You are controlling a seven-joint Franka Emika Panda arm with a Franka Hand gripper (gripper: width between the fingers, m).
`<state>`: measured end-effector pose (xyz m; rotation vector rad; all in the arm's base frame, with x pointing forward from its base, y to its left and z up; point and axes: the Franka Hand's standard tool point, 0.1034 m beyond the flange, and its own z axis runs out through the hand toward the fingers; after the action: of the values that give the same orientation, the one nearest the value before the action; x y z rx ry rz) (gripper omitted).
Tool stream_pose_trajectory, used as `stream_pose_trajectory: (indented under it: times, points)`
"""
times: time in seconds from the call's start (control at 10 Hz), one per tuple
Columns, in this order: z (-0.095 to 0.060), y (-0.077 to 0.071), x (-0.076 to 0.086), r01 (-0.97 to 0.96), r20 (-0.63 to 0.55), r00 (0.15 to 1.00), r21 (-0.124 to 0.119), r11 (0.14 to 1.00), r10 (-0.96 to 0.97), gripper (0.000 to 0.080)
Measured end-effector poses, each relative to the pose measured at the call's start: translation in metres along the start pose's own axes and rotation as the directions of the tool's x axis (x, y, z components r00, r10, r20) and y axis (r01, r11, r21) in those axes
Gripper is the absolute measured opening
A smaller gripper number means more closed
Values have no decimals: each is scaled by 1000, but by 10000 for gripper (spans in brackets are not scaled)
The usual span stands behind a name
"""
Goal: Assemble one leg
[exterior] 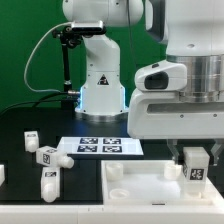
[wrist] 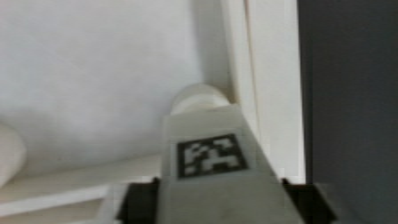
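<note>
Squarely, the gripper [exterior: 196, 163] was closing on a stubby white plastic leg [wrist: 210, 125]. Its rounded tip lay near the flat panel's [exterior: 150, 188] raised rim.

Exterior view: I log bright, even light, source unseen. The marker board [exterior: 100, 146] near blown out; black bench [exterior: 85, 190] around it swallows detail, shadows faint. Blue glow behind the board, at the arm base [exterior: 80, 95]. Wrist view: I log soft focus throughout; leg [wrist: 210, 140] tag fuzzy, grey shade beside it.
</note>
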<state>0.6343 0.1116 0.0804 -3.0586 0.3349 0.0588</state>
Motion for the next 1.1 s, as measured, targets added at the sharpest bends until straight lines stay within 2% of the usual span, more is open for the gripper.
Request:
stream_pose_trajectory:
  times: [0.2, 0.3, 0.5, 0.6, 0.7, 0.8, 0.9, 1.0, 1.1]
  points:
    - [1, -2, -5, -229, -55, 972, -12, 973, 228, 285]
    - [1, -2, -7, -351, -63, 935, -9, 936, 349, 285]
    - [1, -2, -6, -580, -49, 813, 26, 814, 580, 285]
    - [1, -1, -2, -719, -33, 691, 73, 691, 722, 285]
    - [1, 1, 4, -828, -10, 545, 147, 541, 838, 285]
    - [1, 3, 2, -881, 14, 446, 182, 436, 895, 285]
    - [1, 2, 2, -886, 17, 437, 181, 427, 899, 344]
    - [2, 2, 2, -881, 15, 446, 181, 437, 895, 344]
    - [2, 2, 2, -869, 9, 471, 179, 462, 882, 527]
